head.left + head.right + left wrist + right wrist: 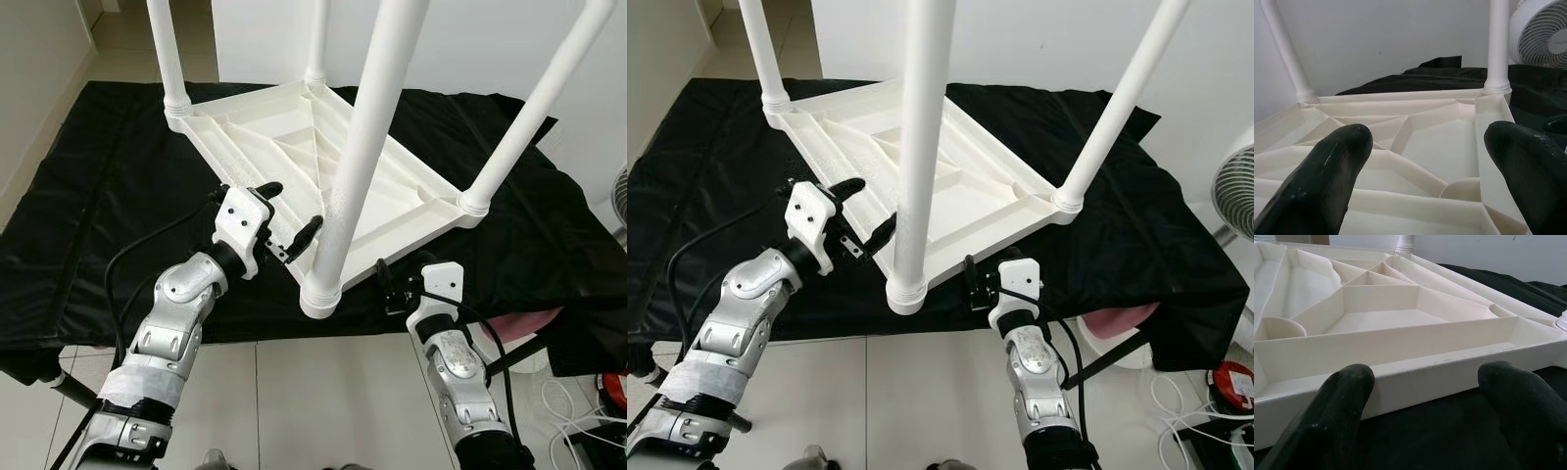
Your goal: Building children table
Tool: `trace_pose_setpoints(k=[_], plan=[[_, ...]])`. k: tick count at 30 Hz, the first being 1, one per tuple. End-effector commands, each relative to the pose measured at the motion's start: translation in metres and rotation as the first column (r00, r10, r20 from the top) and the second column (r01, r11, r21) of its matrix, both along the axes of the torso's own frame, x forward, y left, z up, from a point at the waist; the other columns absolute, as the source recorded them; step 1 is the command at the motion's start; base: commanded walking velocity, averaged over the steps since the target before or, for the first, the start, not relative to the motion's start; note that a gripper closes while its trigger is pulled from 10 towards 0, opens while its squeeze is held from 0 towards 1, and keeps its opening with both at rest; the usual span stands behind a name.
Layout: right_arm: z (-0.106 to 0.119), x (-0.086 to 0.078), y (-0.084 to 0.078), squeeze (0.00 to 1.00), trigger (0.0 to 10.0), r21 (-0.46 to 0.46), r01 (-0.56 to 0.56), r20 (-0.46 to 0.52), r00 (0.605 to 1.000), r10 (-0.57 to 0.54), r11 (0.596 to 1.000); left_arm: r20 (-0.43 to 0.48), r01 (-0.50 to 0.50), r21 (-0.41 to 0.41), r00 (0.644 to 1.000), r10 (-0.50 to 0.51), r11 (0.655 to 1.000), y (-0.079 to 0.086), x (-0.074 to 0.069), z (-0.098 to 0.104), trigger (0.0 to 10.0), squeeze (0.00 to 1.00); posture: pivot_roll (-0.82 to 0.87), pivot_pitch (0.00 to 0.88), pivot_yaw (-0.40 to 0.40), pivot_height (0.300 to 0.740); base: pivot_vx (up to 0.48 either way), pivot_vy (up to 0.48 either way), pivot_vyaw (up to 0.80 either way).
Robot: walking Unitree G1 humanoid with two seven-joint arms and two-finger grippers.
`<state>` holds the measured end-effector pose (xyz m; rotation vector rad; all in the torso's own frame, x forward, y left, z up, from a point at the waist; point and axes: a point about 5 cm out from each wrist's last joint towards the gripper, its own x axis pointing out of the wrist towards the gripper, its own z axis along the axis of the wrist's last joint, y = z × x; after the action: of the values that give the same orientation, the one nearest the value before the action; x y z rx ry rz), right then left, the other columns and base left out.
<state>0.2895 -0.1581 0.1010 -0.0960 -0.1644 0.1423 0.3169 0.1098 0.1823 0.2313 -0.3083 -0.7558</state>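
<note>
Where both grippers gape wide: upturned white ribbed table (323, 166), four legs up.

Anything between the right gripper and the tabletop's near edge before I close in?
Nothing visible. The right gripper is open, facing the upturned tabletop rim, with bare black cloth between. The nearest leg stands off to its left.

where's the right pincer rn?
In the head views the right pincer is low and right of centre, open, at the near right edge of the upturned white table, just right of the nearest leg.
</note>
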Motion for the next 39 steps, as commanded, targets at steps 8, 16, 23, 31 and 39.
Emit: trace_pose_setpoints(k=[8, 16, 23, 31, 39], plan=[[0.002, -0.007, -0.014, 0.00, 10.0, 0.016, 0.090, 0.014, 0.996, -0.090, 0.996, -0.079, 0.127, 0.262, 0.991, -0.110, 0.957, 0.015, 0.016, -0.023, 10.0, 0.00, 0.01, 0.087, -0.021, 0.740, 0.000, 0.000, 0.00], [0.003, -0.017, -0.014, 0.00, 10.0, 0.048, 0.185, 0.030, 0.982, -0.187, 0.982, -0.085, 0.184, 0.337, 0.983, -0.165, 0.923, 0.013, 0.024, -0.026, 10.0, 0.00, -0.02, 0.103, -0.001, 0.740, 0.000, 0.000, 0.00], [0.001, -0.020, -0.017, 0.00, 10.0, 0.036, 0.200, 0.023, 0.979, -0.200, 0.979, -0.115, 0.267, 0.456, 0.964, -0.241, 0.849, 0.020, 0.025, -0.031, 10.0, 0.00, -0.02, 0.109, 0.010, 0.740, 0.000, 0.000, 0.00], [0.002, -0.019, -0.023, 0.00, 10.0, 0.024, 0.217, 0.022, 0.976, -0.217, 0.976, -0.157, 0.314, 0.541, 0.949, -0.273, 0.780, 0.034, 0.032, -0.024, 10.0, 0.00, -0.01, 0.109, 0.013, 0.740, 0.000, 0.000, 0.00], [0.002, -0.019, -0.019, 0.00, 10.0, 0.024, 0.213, 0.018, 0.977, -0.214, 0.977, -0.142, 0.288, 0.615, 0.956, -0.256, 0.734, 0.035, 0.042, -0.017, 10.0, 0.00, -0.01, 0.115, 0.017, 0.740, 0.000, 0.000, 0.00]])
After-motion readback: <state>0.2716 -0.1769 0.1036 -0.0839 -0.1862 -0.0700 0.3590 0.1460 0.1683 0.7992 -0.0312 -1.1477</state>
